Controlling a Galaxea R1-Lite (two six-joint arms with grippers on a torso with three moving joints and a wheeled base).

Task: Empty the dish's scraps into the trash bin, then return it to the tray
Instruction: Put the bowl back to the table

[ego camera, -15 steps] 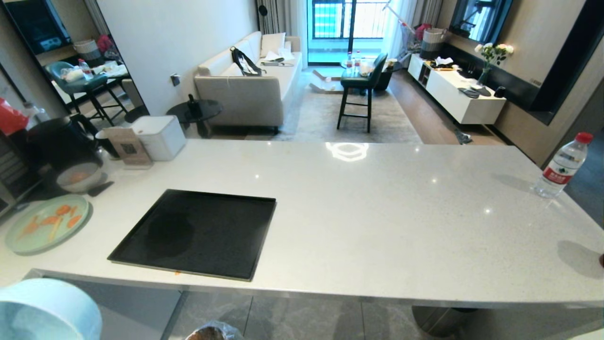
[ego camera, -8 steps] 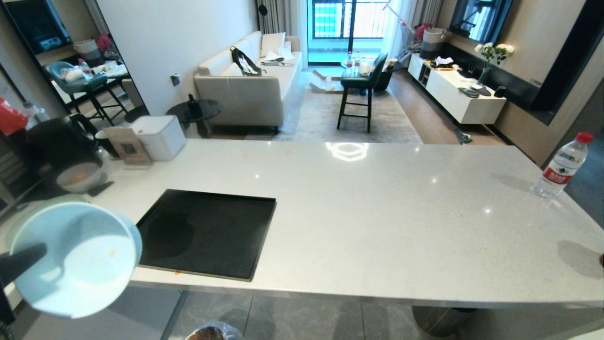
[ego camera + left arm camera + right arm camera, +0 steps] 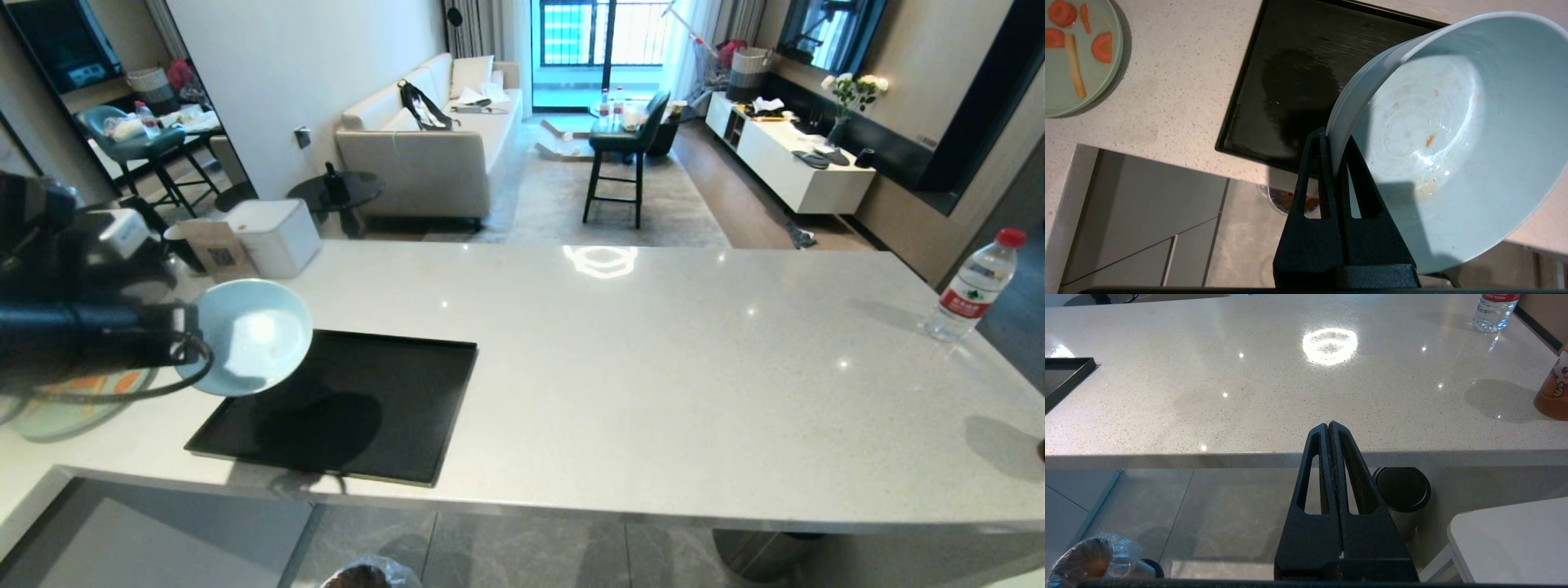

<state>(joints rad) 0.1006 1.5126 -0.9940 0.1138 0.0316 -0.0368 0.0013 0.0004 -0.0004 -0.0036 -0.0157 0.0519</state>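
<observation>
1. Since a moment ago my left arm has swung the dish [image 3: 253, 333] forward from in front of the surface's near edge; it now hangs above the left end of the tray [image 3: 367, 408], not yet touching it.
2. Largest first: the pale stone surface [image 3: 653, 367] carries the black tray, which has nothing on it, only the dish's shadow. Left of the tray sits a pale-green plate [image 3: 1069, 81] with carrot slices and a yellow strip on it.
3. On the floor below the near edge stands the trash bin [image 3: 1090, 559] with its crinkled liner; something orange-brown lies inside.
4. Progress, as I judge it: the emptying looks done. The dish's inside shows only a tiny orange fleck [image 3: 1429, 140] and some smears. What is left is lowering the dish onto the tray and letting go.
5. My left hand [image 3: 1336, 141] is clenched on the dish's rim, one finger inside and one outside, holding the dish tilted with its opening partly toward the wrist.
6. My right hand [image 3: 1329, 426] is parked higher than the surface, fingers pressed together on nothing.
</observation>
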